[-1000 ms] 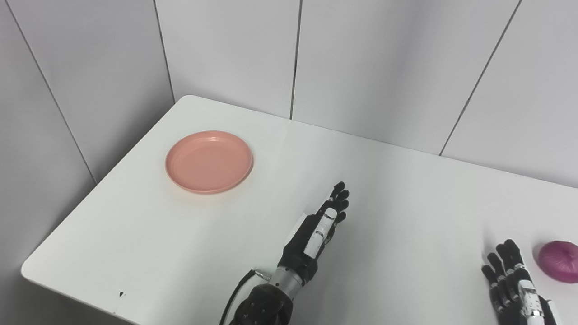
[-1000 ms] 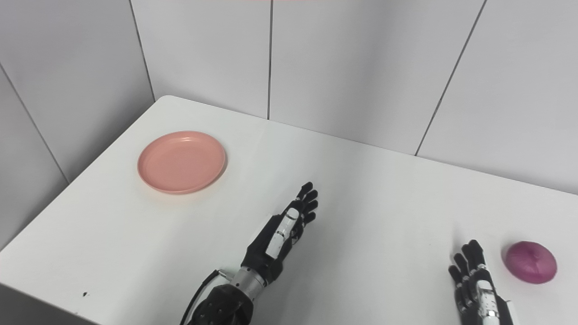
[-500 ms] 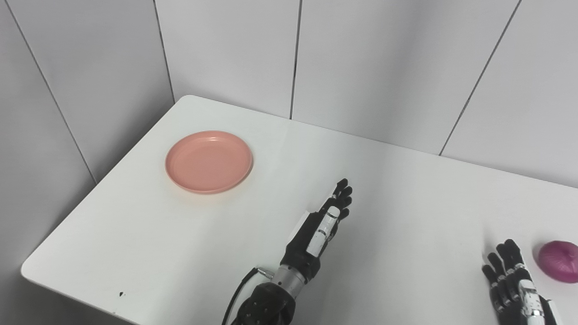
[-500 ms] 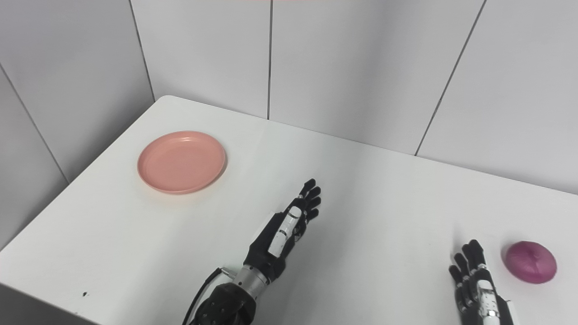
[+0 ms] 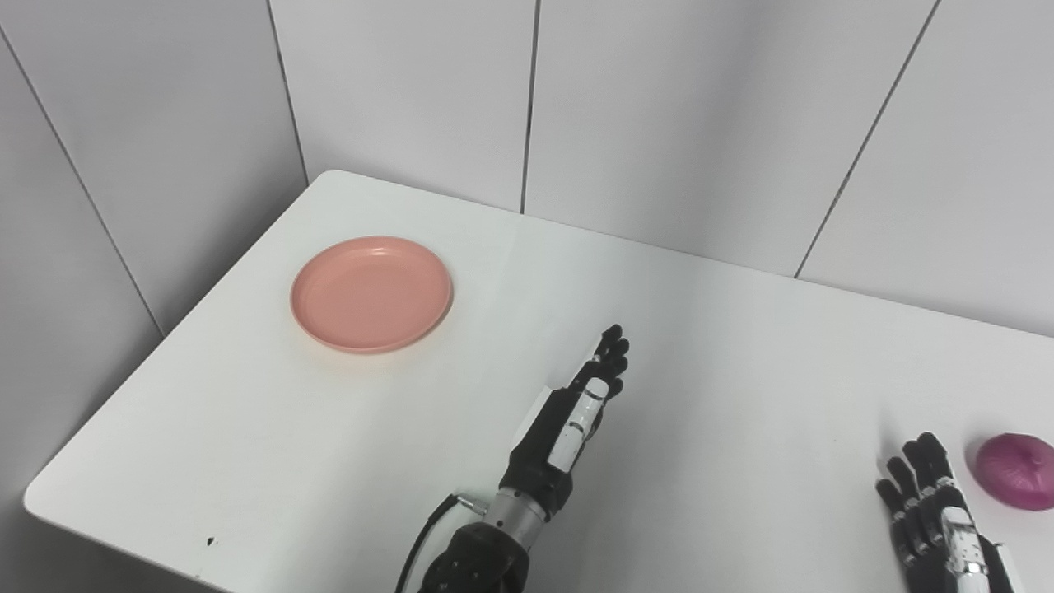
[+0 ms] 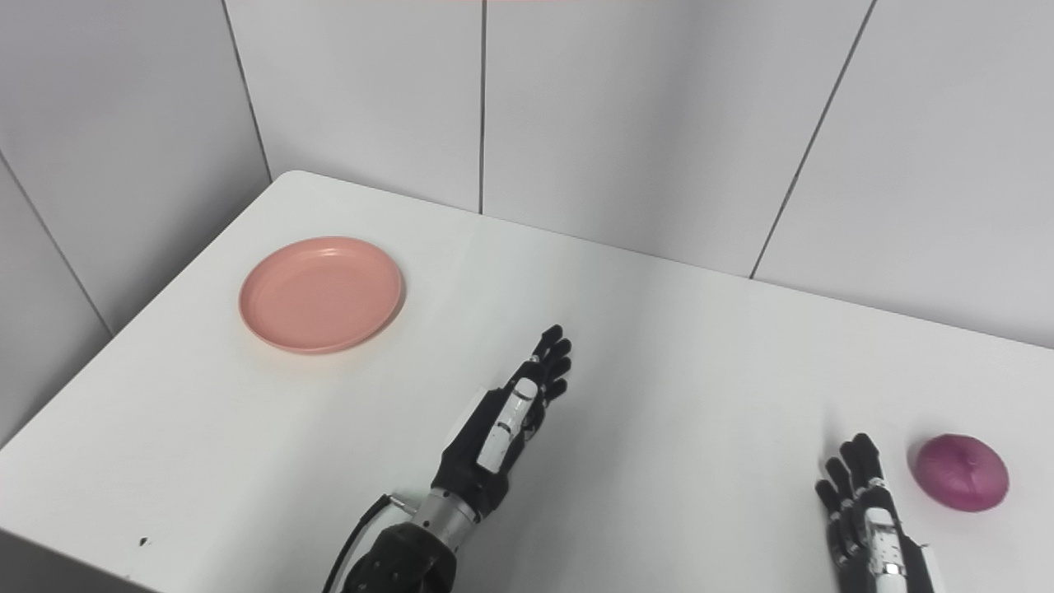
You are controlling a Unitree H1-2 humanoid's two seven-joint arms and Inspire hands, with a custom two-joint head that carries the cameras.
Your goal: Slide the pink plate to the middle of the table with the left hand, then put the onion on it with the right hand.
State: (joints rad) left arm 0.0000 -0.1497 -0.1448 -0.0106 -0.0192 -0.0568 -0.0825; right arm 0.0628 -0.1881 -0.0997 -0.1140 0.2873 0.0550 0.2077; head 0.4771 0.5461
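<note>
A pink plate (image 5: pixel 371 293) lies empty on the white table (image 5: pixel 329 436), towards its far left. A purple onion (image 5: pixel 1015 483) rests on the table at the right edge of the view. My left hand (image 5: pixel 572 420) is open, fingers straight and together, edge-on above the table's middle, well to the right of the plate and apart from it. My right hand (image 5: pixel 935 520) is open at the bottom right, just left of the onion and not touching it. Both also show in the right eye view: the plate (image 6: pixel 320 293) and the onion (image 6: pixel 962 483).
Grey panelled walls (image 5: pixel 659 123) close in the table at the back and left. The table's rounded near-left corner (image 5: pixel 41 494) and front edge are well to the left of my left arm. A small dark speck (image 5: pixel 210 541) marks the front edge.
The whole picture has shifted slightly left, so the camera moved. My left hand has edged a little forward. The plate, the onion and the right hand have not moved.
</note>
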